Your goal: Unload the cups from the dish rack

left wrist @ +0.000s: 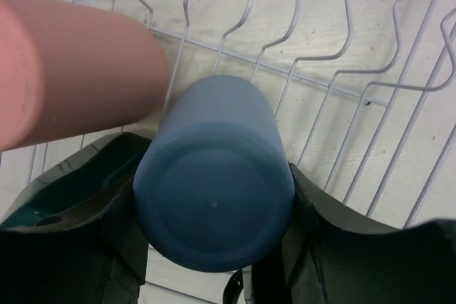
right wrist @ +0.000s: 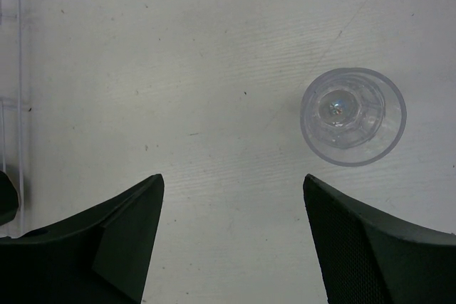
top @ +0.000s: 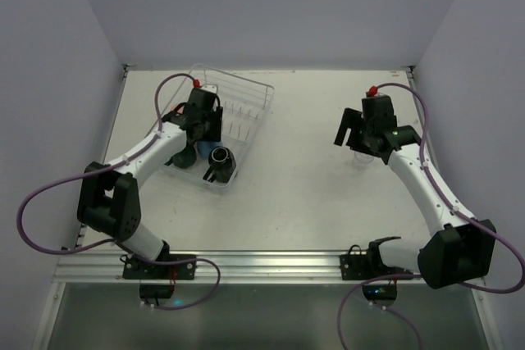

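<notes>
Soft, even light falls from overhead; the white surface point(top: 303, 194) reads bright, with only faint, diffuse shadows; close to the lens, the light-blue tumbler point(left wrist: 214, 197) looks a little soft and dim on its near face; the clear glass point(right wrist: 353, 115) carries one small glint.

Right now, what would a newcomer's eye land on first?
The blue cup in the rack, base toward the wrist camera, with the left claw closed on its sides and a pink cup beside it. Across the table, a clear glass sits alone near the open right claw.
</notes>
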You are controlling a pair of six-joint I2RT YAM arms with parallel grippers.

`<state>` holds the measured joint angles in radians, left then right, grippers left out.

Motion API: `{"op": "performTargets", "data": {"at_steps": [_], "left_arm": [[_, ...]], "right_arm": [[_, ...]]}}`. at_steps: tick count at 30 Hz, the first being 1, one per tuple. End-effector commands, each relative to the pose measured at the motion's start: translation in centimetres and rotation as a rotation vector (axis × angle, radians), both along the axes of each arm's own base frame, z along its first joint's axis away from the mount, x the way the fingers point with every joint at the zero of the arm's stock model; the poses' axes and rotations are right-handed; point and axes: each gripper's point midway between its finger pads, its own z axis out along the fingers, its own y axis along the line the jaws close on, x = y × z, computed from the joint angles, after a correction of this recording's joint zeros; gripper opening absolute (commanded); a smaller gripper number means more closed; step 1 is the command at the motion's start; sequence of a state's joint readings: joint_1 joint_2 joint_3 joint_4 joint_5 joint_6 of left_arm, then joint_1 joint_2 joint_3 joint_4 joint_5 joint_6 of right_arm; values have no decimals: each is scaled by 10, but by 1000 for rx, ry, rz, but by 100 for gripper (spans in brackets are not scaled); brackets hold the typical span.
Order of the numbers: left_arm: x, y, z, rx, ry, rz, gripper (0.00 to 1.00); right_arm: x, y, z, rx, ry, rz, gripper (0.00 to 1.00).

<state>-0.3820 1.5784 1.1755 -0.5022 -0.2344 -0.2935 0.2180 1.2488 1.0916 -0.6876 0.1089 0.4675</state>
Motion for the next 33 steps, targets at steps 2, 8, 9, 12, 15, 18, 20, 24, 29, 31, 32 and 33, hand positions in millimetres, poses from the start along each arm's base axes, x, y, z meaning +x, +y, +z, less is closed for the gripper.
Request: {"op": "performTargets", "data": {"at_steps": [2,8,9,12,15,18,20,24,29,31,32,33], "left_arm": [[20,-1,40,-1,-122,13,18],[30,2,95,-11,-228,33,0],[29,1,104,-21,-246,30,0],[22,0,142,-75,-321,14,0],[5,-10,190,-193,-436,-37,0],[-14,-27,217,-317,-514,-132,0],[-24,-35,219,-372,-526,-175,0],[-53,-59,236,-540,-569,-307,0],[-78,-80,238,-687,-585,-430,0],[-84,-86,229,-728,-563,-446,0],[-88,-88,233,-750,-575,-465,0],[-89,-89,227,-765,-559,-463,0]], "right_arm": [[1,8,14,18,-45,32,81],[-1,25,18,20,-43,62,81],[-3,32,19,21,-42,79,81],[-4,51,27,69,-53,129,81],[-7,86,39,230,-66,240,82],[-12,126,56,435,-64,372,82],[-15,145,67,538,-54,431,82],[-22,185,108,830,-38,563,82],[-18,208,149,1073,-85,658,81],[-22,211,154,1186,-34,644,80],[-22,213,169,1221,-105,700,80],[-23,214,174,1275,-71,691,80]]}}
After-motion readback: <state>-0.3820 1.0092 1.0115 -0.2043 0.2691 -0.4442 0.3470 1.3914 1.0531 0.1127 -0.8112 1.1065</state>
